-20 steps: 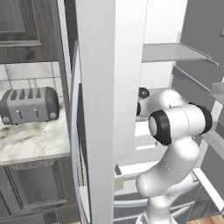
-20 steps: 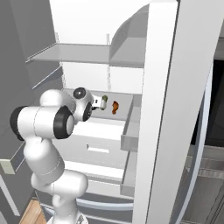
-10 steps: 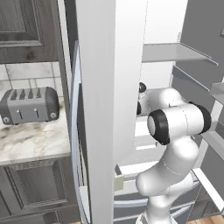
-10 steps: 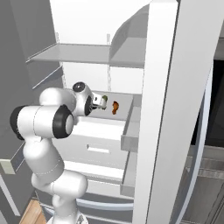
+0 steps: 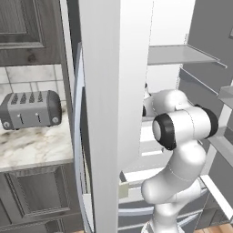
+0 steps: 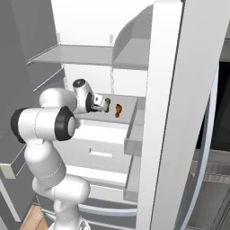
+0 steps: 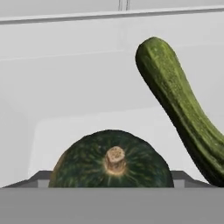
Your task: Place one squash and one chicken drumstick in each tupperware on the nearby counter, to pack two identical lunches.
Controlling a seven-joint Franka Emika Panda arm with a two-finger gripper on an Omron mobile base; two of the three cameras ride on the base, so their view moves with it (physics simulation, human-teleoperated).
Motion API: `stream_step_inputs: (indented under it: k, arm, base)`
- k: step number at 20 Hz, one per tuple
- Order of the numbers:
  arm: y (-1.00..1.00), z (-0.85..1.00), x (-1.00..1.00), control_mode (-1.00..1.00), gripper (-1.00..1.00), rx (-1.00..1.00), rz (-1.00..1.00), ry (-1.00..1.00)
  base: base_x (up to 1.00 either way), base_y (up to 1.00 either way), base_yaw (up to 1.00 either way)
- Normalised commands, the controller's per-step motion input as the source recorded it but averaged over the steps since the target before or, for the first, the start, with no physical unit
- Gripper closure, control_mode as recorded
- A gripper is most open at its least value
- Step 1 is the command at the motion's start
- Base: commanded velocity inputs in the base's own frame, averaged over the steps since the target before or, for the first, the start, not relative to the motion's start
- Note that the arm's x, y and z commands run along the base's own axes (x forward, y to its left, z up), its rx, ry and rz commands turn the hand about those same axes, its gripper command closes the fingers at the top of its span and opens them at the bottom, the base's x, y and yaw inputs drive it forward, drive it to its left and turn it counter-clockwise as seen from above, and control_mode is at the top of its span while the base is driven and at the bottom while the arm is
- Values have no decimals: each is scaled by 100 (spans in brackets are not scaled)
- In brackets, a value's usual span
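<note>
A round dark green squash [image 7: 111, 164] with a tan stem sits close in front of the hand, on the white fridge shelf. A slim, elongated squash [image 7: 183, 109] leans to its right. My gripper [image 6: 102, 104] reaches into the fridge at the round squash [image 6: 108, 99]. The dark fingertips [image 7: 41, 178] stand wide, close against both of its sides, but the frames do not show whether they press on it. An orange-brown chicken drumstick [image 6: 118, 110] lies on the same shelf, just right of the gripper. The tupperware is out of view.
The open fridge door [image 5: 113, 113] stands between the arm and the marble counter [image 5: 36, 145], which carries a grey toaster [image 5: 29, 109]. A glass shelf [image 6: 76, 56] hangs above the gripper. White drawers [image 6: 105, 139] lie below it, and door bins [image 6: 134, 134] jut out at right.
The hand has tipped downward, toward the round squash, and the fingers have drawn in a little around it.
</note>
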Motion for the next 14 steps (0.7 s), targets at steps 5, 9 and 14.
stream_step_inputs:
  k: [5, 9, 14]
  arm:
    - [-14, -32, -32, -100, 100, 0, 0, -3]
    - [-66, 4, -100, -100, 100, 4, 0, -8]
    - [-53, 49, -76, -100, 100, 2, 0, 1]
  base:
    - [0, 0, 0]
    - [0, 0, 0]
    - [0, 0, 0]
